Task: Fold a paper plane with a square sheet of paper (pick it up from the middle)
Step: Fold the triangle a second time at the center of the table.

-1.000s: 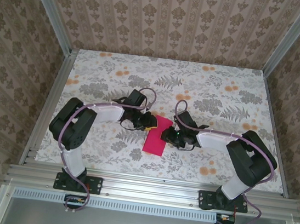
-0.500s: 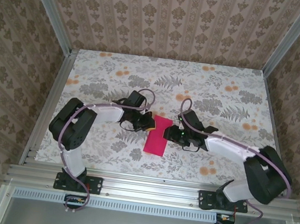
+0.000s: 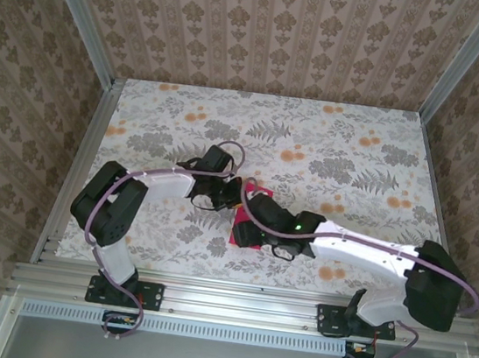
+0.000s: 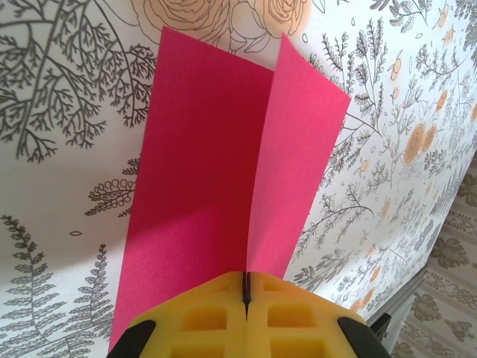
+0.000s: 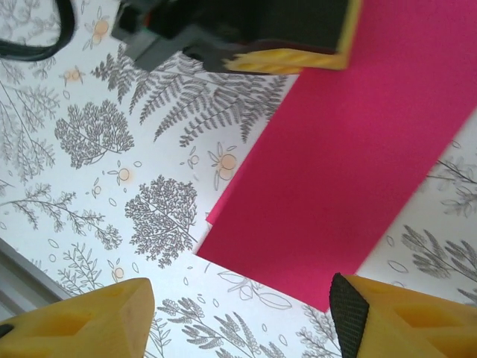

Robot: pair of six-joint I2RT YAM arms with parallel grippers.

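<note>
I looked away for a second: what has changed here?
The right pincer swung left over the paper and opened wider, holding nothing. The left pincer stayed at the paper's far end, shut on it; the paper lies where it was.

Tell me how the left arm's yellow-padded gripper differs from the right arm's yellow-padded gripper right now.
The left gripper is shut, pinching the folded magenta-pink paper sheet; the right gripper is open, holding nothing. The left is at the sheet's far end; the right is over its near end. Both have yellow finger pads.
</note>
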